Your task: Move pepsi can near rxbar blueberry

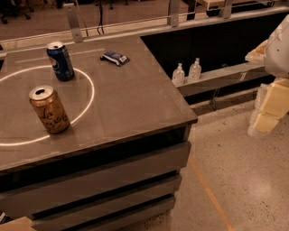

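The pepsi can (60, 61) stands upright at the back left of the grey counter (131, 103); it is dark blue with a silver top. The rxbar blueberry (114, 57), a flat dark blue wrapper with white print, lies to the can's right near the counter's back edge. The two are apart, with bare counter between them. My gripper (267, 112) is at the far right of the view, off the counter and over the floor, well away from both.
A gold-brown can (49, 109) with script lettering stands upright at the counter's front left. A bright ring of light (92, 92) lies on the counter. Two small clear bottles (187, 72) stand on a ledge right of the counter. A metal railing (174, 13) runs behind.
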Available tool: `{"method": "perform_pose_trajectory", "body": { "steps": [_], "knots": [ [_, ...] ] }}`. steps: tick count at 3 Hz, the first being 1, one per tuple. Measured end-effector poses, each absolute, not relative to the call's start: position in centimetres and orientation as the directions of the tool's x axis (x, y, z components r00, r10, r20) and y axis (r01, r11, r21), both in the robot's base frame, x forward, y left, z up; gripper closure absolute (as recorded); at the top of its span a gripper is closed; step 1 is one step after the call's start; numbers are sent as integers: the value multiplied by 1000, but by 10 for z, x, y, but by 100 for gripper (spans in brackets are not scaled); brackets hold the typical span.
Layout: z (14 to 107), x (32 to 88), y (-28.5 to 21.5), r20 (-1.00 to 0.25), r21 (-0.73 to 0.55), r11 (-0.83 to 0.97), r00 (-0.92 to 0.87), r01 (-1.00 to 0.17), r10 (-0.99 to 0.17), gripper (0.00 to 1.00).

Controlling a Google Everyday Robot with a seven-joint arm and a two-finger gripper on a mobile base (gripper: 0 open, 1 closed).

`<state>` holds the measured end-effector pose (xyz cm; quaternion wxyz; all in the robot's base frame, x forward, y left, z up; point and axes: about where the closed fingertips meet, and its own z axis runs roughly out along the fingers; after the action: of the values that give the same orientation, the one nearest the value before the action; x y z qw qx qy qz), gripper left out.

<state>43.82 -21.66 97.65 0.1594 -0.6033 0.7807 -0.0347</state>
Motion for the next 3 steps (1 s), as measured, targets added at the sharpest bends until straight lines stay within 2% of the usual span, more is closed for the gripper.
{"method": "perform_pose_trajectory", "body": {
  "steps": [2,3],
  "knots": [
    [978,443,-215,-239,-254,286,-227,-924,-944,0],
    [978,454,-209,-319,-260,309,-221,-915,-922,0]
  ]
}}
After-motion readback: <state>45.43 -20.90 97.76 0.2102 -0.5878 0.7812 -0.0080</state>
